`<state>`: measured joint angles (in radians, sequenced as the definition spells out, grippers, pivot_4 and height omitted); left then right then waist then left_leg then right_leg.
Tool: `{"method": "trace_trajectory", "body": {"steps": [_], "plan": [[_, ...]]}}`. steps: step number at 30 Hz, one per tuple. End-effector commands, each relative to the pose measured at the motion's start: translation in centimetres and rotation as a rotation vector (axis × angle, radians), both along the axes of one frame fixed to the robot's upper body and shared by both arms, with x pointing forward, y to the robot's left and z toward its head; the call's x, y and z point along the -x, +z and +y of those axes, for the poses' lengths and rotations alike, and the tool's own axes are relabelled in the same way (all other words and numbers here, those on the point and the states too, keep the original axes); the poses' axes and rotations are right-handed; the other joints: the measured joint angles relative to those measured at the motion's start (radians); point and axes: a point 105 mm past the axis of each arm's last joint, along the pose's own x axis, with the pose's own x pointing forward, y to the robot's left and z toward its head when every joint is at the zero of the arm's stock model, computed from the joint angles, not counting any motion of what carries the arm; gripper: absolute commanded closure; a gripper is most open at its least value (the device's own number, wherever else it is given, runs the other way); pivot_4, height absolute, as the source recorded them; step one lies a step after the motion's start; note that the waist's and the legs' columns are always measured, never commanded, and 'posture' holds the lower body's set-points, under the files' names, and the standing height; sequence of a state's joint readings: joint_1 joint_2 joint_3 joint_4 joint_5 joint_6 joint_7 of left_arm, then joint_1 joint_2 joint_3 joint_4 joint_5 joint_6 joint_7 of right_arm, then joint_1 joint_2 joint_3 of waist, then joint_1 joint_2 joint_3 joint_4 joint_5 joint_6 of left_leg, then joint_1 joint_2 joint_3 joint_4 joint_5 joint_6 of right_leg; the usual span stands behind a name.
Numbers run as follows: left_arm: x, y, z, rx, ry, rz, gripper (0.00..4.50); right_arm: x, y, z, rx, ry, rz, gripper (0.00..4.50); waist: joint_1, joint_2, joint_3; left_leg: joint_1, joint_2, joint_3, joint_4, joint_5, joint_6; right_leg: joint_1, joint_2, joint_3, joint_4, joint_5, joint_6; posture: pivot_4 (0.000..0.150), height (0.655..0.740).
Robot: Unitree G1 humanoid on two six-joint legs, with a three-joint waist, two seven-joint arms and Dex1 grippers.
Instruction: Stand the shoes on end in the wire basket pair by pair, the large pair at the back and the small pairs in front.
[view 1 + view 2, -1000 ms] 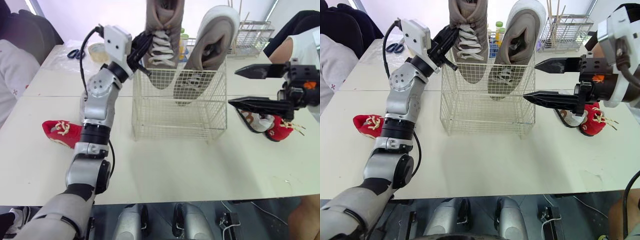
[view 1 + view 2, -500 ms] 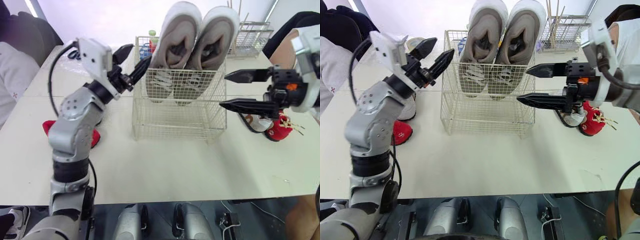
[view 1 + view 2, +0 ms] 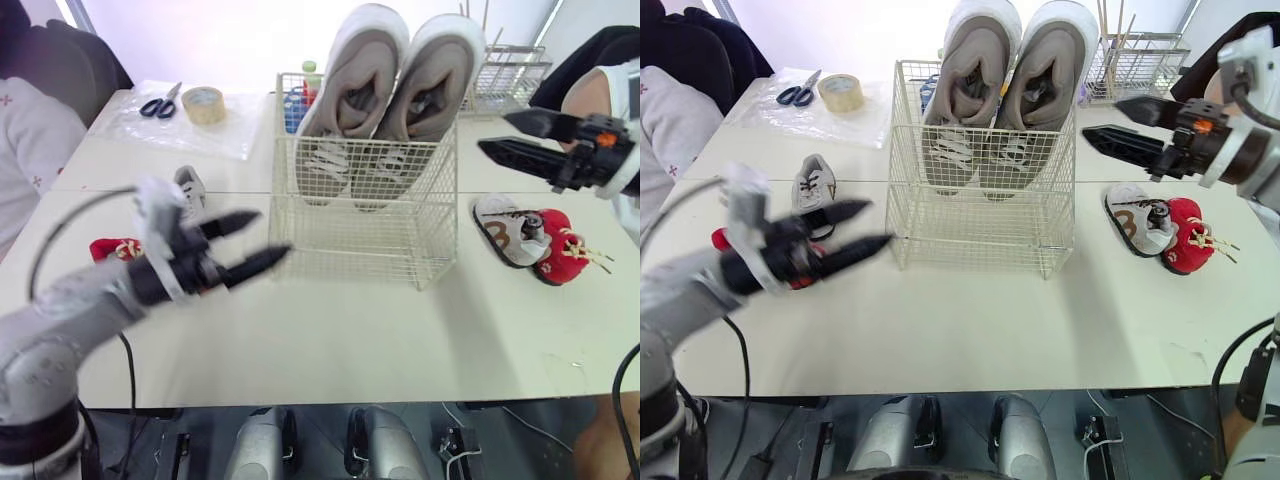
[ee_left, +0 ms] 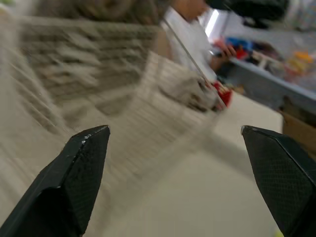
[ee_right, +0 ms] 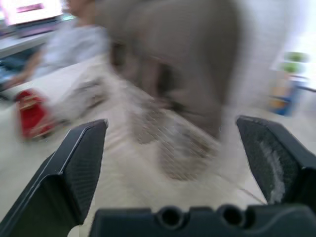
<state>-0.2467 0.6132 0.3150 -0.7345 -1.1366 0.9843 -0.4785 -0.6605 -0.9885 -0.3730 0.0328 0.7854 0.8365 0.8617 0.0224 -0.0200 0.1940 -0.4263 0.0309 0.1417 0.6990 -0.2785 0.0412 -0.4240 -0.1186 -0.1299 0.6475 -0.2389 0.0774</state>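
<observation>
left eye view: large pair (image 3: 393, 88) upright in wire basket (image 3: 345, 240).

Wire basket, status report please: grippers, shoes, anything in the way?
Left gripper, right gripper open, empty. Large pair on end, back of wire basket. Grey shoe left of it, white shoe and red shoe right, on table.

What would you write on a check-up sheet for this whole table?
Surface: pale table, seam running across.
Job's things: large grey pair on end at the back of the wire basket; small white shoe and red shoe lie left of it, brown-trimmed shoe and second red shoe right.
Clutter: scissors, tape roll, wire rack behind.
Grippers: left gripper and right gripper open, empty.
Cables: black cable under left arm.
Surroundings: person at left, another person at right.
</observation>
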Motion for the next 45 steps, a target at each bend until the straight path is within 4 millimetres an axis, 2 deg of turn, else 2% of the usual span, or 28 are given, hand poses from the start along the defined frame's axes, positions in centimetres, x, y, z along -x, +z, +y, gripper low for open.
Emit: {"method": "trace_trajectory", "body": {"steps": [1,4,8,12,17,20,24,30,36,45], "plan": [[1.3,0.6,-2.6,0.023,-0.052,-0.094,0.05,-0.1,-0.1,-4.2,-0.078,-0.237,-0.112,0.0,0.004,0.0,-0.001,0.0,0.0,0.0,0.0,0.0,0.0,0.0,0.0,0.0,0.0,0.0,0.0,0.15,0.74],[2.3,-0.3,-4.2,0.014,-0.116,-0.092,0.05,-0.4,-2.6,-5.9,-0.097,-0.459,-0.159,0.0,0.001,0.006,-0.004,0.001,0.0,0.0,0.0,0.0,0.0,0.0,0.001,0.001,0.001,0.0,0.0,0.15,0.74],[3.9,-1.4,-6.4,0.031,-0.187,-0.064,0.05,1.6,-5.9,-5.3,-0.06,-0.613,-0.153,0.0,-0.008,0.016,-0.007,0.002,0.001,0.0,-0.002,0.001,-0.002,-0.001,0.002,0.001,0.002,0.0,0.0,0.15,0.74],[4.5,-1.9,-7.2,0.037,-0.194,-0.066,0.05,4.7,-9.8,-5.4,0.004,-0.704,-0.056,0.0,-0.007,0.021,-0.01,0.001,0.001,0.0,-0.002,0.001,-0.002,-0.001,0.002,0.001,0.002,0.0,0.0,0.15,0.74],[4.7,-2.6,-7.4,0.037,-0.178,-0.054,0.05,6.4,-13.2,-5.6,0.075,-0.735,0.043,0.0,-0.011,0.024,-0.013,0.002,0.001,0.0,-0.002,0.0,-0.001,-0.001,0.003,0.002,0.0,0.0,-0.001,0.15,0.74],[4.6,-2.7,-7.5,0.036,-0.167,-0.057,0.05,6.2,-13.9,-5.6,0.074,-0.729,0.061,0.0,-0.012,0.026,-0.014,0.002,0.001,0.0,-0.002,0.0,0.0,-0.001,0.004,0.003,0.0,-0.001,-0.002,0.15,0.74],[4.0,-2.9,-7.3,0.038,-0.135,-0.059,0.05,3.6,-15.7,-6.4,0.053,-0.717,0.088,0.0,-0.012,0.026,-0.015,0.002,0.001,0.0,-0.002,-0.003,0.005,-0.001,0.004,0.003,0.0,-0.002,-0.003,0.15,0.74],[3.5,-3.3,-7.0,0.013,-0.112,-0.065,0.05,2.2,-17.0,-6.8,0.023,-0.726,0.112,0.0,-0.01,0.027,-0.015,0.001,0.001,0.0,-0.002,-0.001,0.001,-0.001,0.004,0.003,0.0,-0.001,-0.001,0.15,0.74],[3.2,-3.4,-7.1,0.011,-0.099,-0.074,0.05,1.1,-16.8,-8.3,-0.025,-0.812,0.102,0.0,-0.01,0.028,-0.015,0.002,0.001,0.0,-0.002,-0.001,0.002,-0.001,0.004,0.003,0.0,-0.001,-0.001,0.15,0.74],[2.9,-3.6,-7.3,0.006,-0.074,-0.088,0.05,-1.3,-17.4,-8.9,-0.062,-0.826,0.119,0.0,-0.011,0.028,-0.015,0.002,0.001,0.0,-0.002,-0.001,0.001,-0.001,0.004,0.003,0.0,-0.001,0.0,0.15,0.74]]}}
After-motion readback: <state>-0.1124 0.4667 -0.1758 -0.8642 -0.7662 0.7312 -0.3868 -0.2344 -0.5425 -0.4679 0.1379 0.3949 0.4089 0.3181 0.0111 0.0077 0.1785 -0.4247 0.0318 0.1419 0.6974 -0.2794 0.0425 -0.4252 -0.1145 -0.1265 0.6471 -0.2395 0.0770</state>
